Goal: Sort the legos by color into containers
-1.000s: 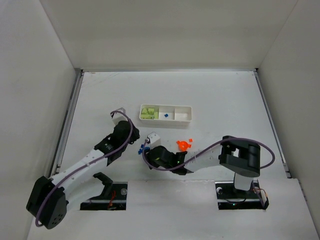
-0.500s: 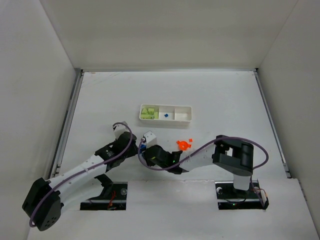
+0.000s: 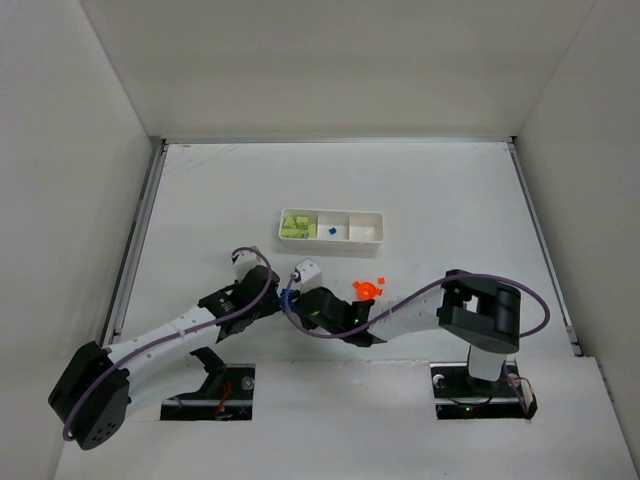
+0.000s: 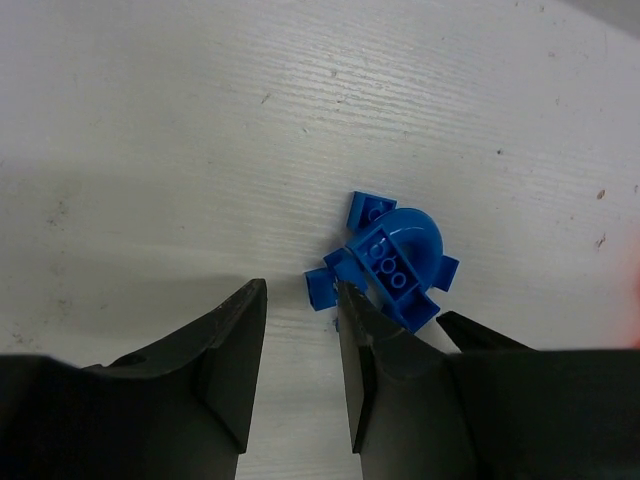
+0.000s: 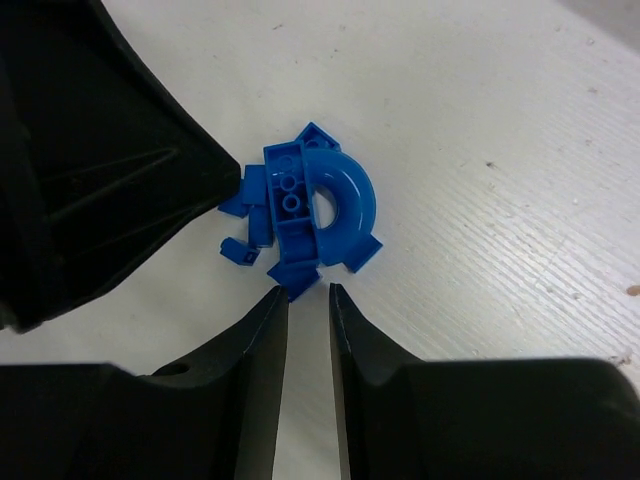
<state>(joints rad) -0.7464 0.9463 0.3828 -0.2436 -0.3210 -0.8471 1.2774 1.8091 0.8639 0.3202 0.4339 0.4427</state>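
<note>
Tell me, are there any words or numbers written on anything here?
None can be read. The blue bricks, the orange bricks, the white tray and the table show no words, numbers or signs. If the bumps on the blue bricks carry tiny letters, they are too small to make out.

Blue legos (image 5: 300,215): an arch and small plates, clustered flat just ahead of the right gripper (image 5: 308,300) and beside the left gripper (image 4: 300,295). Orange legos (image 3: 368,290) lie behind the right gripper. White tray (image 3: 366,232), well beyond both, holds green legos (image 3: 296,225) and one blue bit (image 3: 329,231).
</note>
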